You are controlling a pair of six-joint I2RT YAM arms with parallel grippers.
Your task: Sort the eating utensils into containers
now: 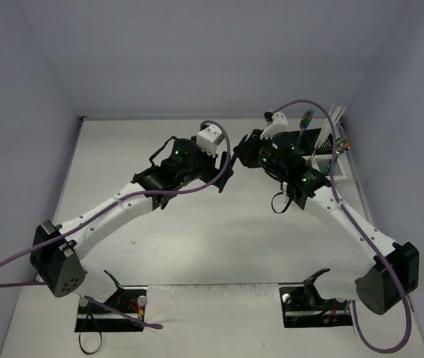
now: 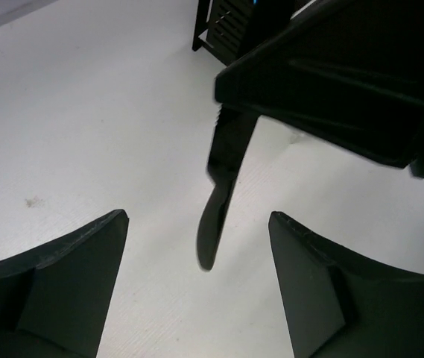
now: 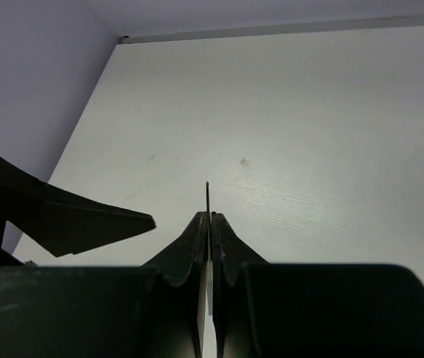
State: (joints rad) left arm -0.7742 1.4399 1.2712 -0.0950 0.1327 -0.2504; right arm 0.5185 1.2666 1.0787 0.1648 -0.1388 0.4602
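At 2 o'clock on the table (image 1: 159, 253), the containers (image 1: 322, 149) hold several utensils (image 1: 306, 119) upright. Top cam shows no loose ones, tho the arms hide some surface, so prob near the end. Left to do: black knife (image 2: 217, 186), mid-table, tip down, pinched tight in right fingers (image 3: 197, 239). Left fingers (image 2: 70, 276) are spread wide either side, not touching it. Left wrist cam alone shows the knife shape, plus black caddy (image 2: 223, 26) at 12 o'clock. Right wrist cam sees only an edge-on sliver.
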